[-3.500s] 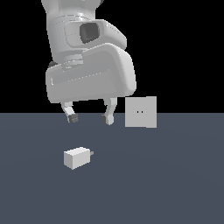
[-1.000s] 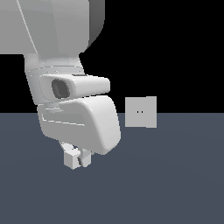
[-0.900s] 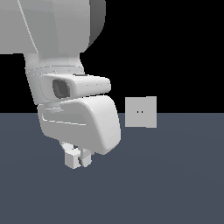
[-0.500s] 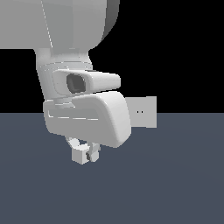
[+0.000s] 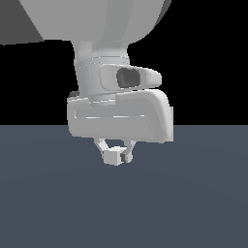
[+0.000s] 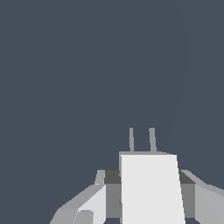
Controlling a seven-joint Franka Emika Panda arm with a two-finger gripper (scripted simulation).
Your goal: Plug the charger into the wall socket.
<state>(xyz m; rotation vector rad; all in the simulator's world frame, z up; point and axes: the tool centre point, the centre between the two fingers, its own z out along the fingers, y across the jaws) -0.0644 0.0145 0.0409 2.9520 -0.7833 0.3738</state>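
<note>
The pincer (image 5: 115,154) is clenched on the charger (image 5: 112,156), held clear above the dark surface (image 5: 193,203) at centre frame; its prongs (image 6: 141,140) show in the wrist view. The wall socket is hidden. This looks like the carrying step; next, alignment with the socket holes.

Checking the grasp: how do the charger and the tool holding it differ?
Size: the charger is a small block, while the tool has a body far wider than it. Shape: the charger is a plain box with two thin grey prongs; the tool ends in two fingers. State: the tool clamps, and the charger sits held between its fingers. Both are pale off-white.
</note>
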